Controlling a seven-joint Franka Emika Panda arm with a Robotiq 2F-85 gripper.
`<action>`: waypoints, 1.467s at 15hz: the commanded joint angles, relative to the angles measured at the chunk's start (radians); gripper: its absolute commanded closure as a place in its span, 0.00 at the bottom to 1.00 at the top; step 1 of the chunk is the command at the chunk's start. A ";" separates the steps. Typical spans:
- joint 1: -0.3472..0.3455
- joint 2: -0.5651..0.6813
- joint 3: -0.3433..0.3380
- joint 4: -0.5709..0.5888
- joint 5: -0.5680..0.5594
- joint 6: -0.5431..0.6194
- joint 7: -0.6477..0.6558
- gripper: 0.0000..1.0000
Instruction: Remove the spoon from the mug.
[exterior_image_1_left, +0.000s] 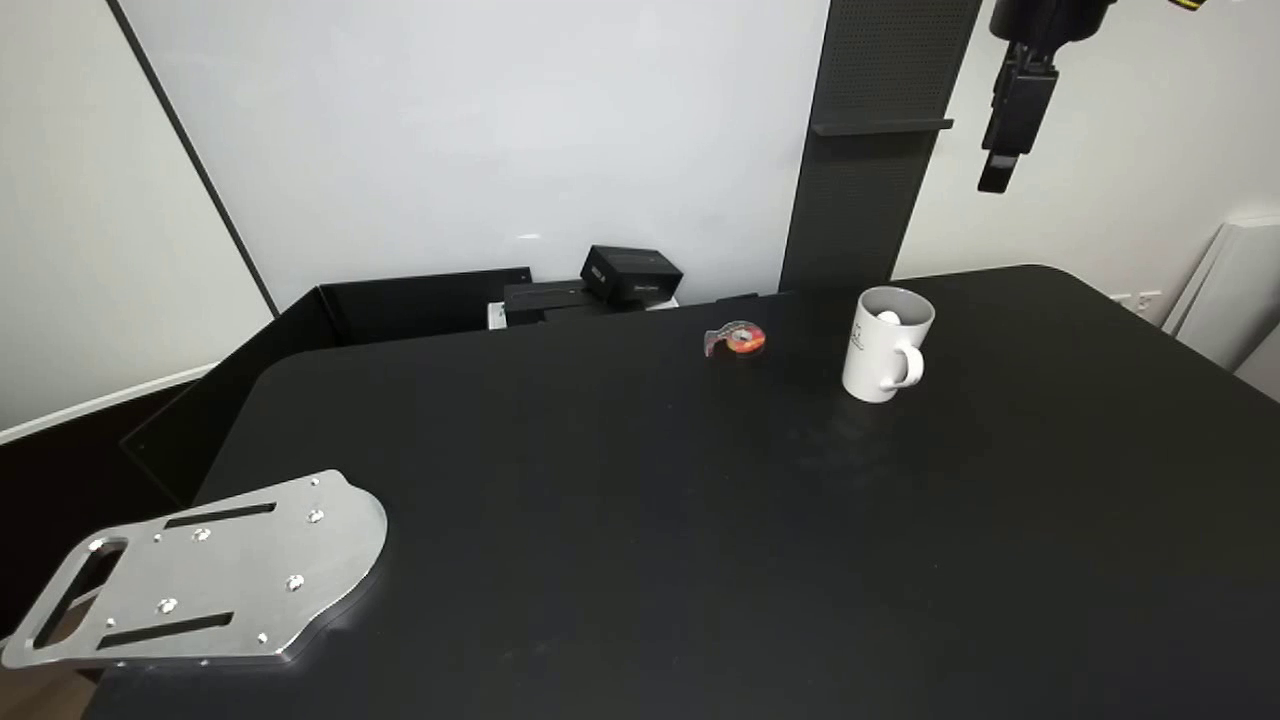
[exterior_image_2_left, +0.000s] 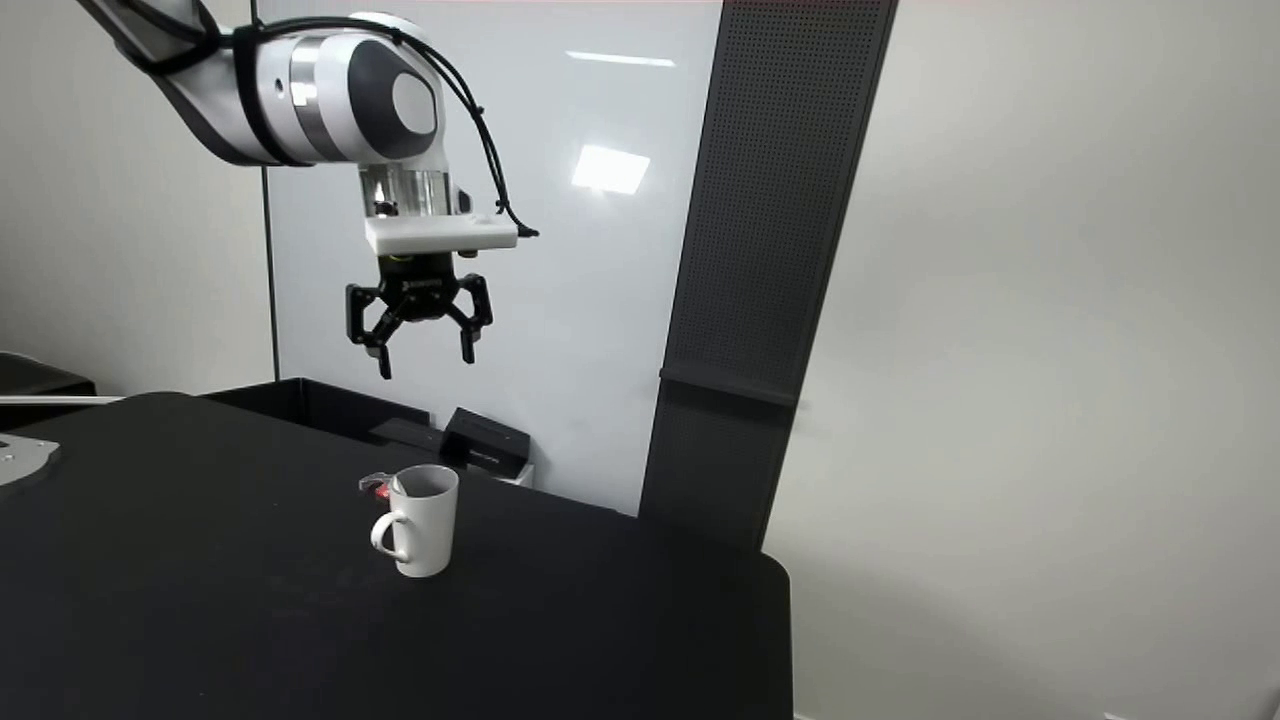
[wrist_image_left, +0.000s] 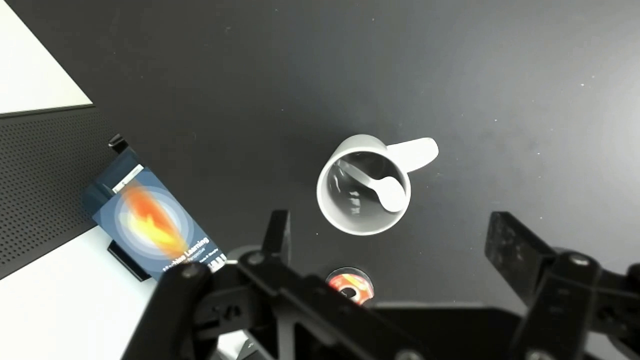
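The white spoon (wrist_image_left: 391, 194) leans, fat end up, inside the mug (exterior_image_2_left: 430, 535) on the table (exterior_image_2_left: 600, 630), well below the gripper (exterior_image_2_left: 427, 368). I see the gripper's 2 fingers (wrist_image_left: 515, 255) wide apart, holding nothing.

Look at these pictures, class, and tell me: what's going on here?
A robot arm has its gripper open, with nothing in it, above a black table. On the table stands an upright white mug with a white spoon leaning inside it, bowl end up. So the spoon is not yet out. A small tape dispenser lies near the mug.
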 joint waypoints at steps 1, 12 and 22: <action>0.006 0.024 0.003 0.005 -0.029 0.018 -0.023 0.00; 0.012 0.044 0.008 0.000 -0.019 0.007 -0.013 0.00; 0.021 0.073 0.010 0.006 -0.037 0.017 -0.021 0.00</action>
